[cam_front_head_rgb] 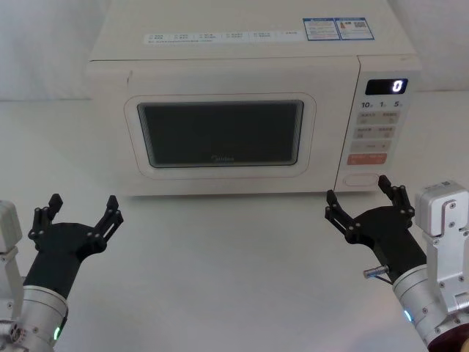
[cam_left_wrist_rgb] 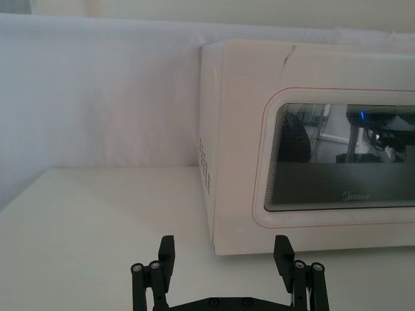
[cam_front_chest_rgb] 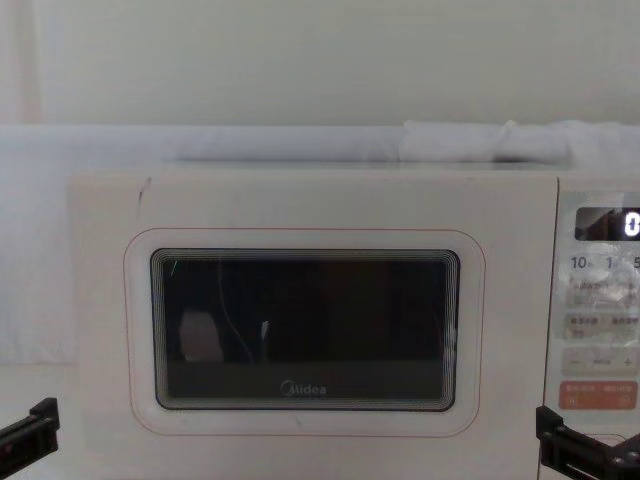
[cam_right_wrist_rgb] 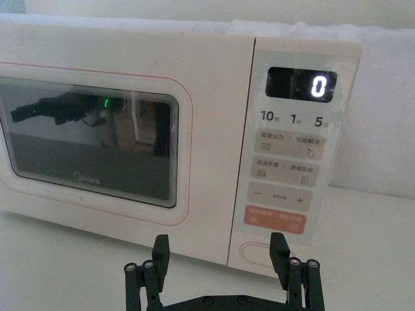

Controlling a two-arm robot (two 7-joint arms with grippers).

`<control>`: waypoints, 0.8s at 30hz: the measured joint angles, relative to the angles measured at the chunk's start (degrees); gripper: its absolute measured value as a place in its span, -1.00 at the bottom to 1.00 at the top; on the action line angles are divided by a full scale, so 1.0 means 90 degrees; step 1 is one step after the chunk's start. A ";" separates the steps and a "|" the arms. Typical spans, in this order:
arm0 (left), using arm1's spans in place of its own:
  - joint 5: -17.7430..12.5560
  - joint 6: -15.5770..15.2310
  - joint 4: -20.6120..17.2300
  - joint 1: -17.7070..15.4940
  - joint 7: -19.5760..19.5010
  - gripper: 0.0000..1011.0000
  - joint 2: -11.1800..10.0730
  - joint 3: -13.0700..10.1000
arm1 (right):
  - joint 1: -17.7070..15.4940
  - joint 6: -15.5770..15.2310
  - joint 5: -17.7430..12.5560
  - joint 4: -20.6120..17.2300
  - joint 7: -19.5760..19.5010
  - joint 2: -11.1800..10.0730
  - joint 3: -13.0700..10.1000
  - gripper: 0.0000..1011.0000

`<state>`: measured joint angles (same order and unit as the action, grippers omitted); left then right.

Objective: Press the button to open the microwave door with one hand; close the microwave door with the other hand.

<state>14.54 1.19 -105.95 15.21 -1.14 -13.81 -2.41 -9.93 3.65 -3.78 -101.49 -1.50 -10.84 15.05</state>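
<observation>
Before the microwave [cam_front_head_rgb: 242,95], low on its right side, I have the right gripper [cam_front_head_rgb: 360,204] held level with its black angular fingers spread wide and nothing between them; one fingertip sits just short of the button [cam_front_head_rgb: 361,179], not touching it as far as I can tell. That button is the wide cream pill with a thin outline at the foot of the control panel [cam_front_head_rgb: 379,132], directly under the orange-red key [cam_right_wrist_rgb: 275,218]. My left gripper [cam_front_head_rgb: 82,215] hovers over the white table [cam_front_head_rgb: 220,271] off the microwave's front left corner, well apart from it, fingers likewise splayed and empty. Both wrists are silver cylinders with a ring light, green on the left and blue on the right. The microwave door [cam_front_head_rgb: 220,136] is shut flush with the body: a smooth cream panel with a dark, glossy, rounded-rectangle window [cam_front_chest_rgb: 305,328], a fine red outline and the "Midea" logo [cam_front_chest_rgb: 303,388] low on the glass. The display [cam_right_wrist_rgb: 301,83] reads "0"; beneath it I can read "10", "1" and "5", then small grey keys whose characters I cannot make out. A blue-and-white sticker [cam_front_head_rgb: 336,28] lies on the microwave's top.
</observation>
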 joint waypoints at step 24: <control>0.0000 0.0000 0.0000 0.0000 0.0000 0.98 0.0000 0.0000 | 0.0000 0.0000 0.0000 0.0000 0.0000 0.0000 0.0000 0.98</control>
<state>14.54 1.19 -105.95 15.21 -1.14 -13.80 -2.41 -9.93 3.65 -3.78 -101.49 -1.50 -10.84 15.04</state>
